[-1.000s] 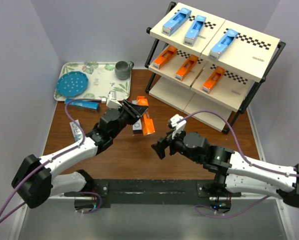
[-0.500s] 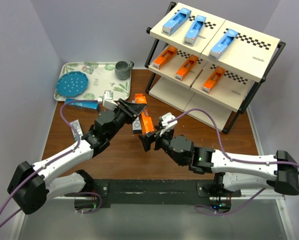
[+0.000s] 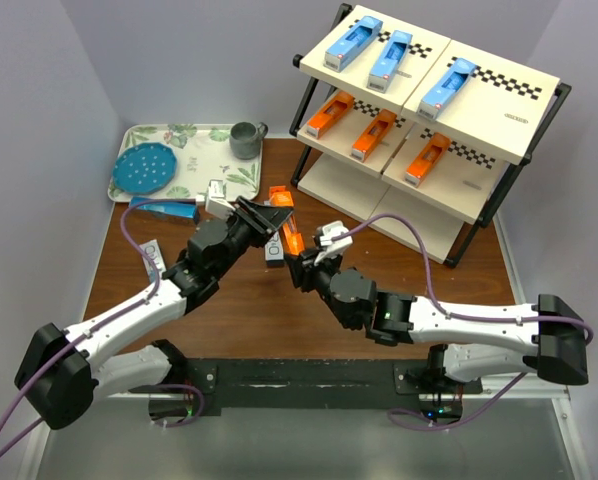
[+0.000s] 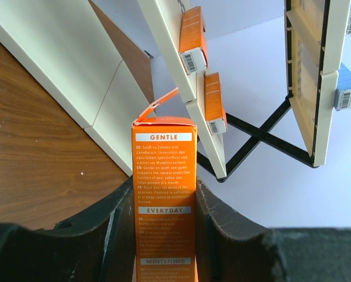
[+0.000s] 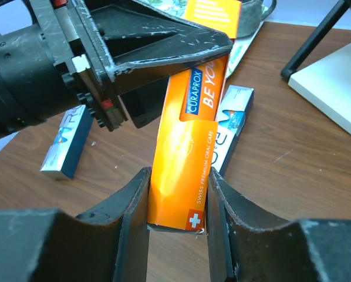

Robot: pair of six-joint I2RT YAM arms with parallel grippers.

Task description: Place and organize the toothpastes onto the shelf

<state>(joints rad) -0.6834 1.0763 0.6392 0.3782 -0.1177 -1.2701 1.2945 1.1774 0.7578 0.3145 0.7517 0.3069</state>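
One orange toothpaste box (image 3: 290, 236) hangs tilted above the table, gripped at both ends. My left gripper (image 4: 164, 183) is shut on its upper part, whose top flap stands open. My right gripper (image 5: 178, 176) is shut on the lower end of the same box (image 5: 187, 147). The shelf (image 3: 499, 112) stands at the back right, with three light blue boxes (image 3: 390, 57) on the top tier and three orange ones (image 3: 373, 135) on the middle tier. A grey-and-teal box (image 5: 231, 126) lies on the table under the held box.
Another grey-and-teal box (image 3: 154, 258) and a blue box (image 3: 169, 208) lie on the table at the left. The leaf-patterned tray (image 3: 204, 140) at the back left carries a blue plate (image 3: 146, 167) and a grey mug (image 3: 245, 140).
My right gripper has moved left up to the orange box and shut on its lower end. The left gripper has kept its hold, shifting only slightly.
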